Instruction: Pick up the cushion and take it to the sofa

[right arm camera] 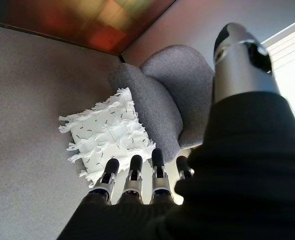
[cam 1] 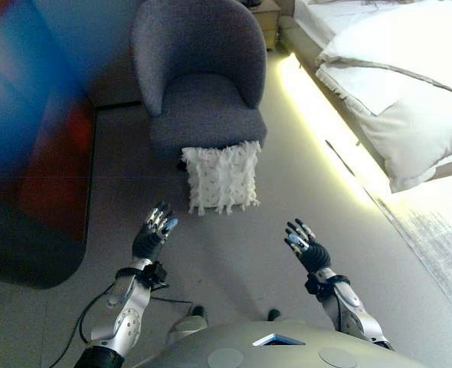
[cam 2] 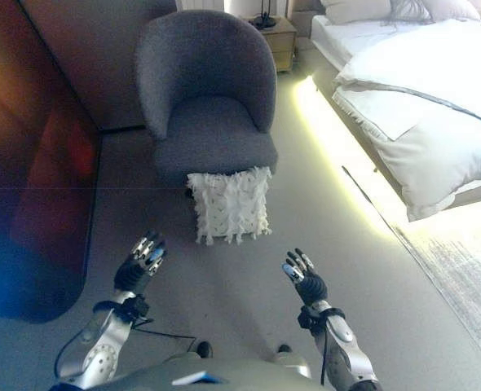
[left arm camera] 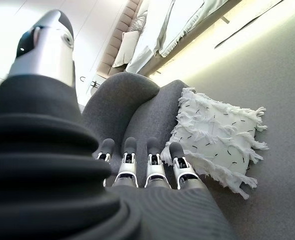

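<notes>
Reaching out low in front, the left hand (cam 1: 151, 236) and right hand (cam 1: 309, 249) hold nothing, fingers straight and loose, ready to take the cushion from both sides. Past them the white fringed cushion (cam 1: 221, 178) stands on the floor, leaning on the grey armchair (cam 1: 203, 84).
</notes>
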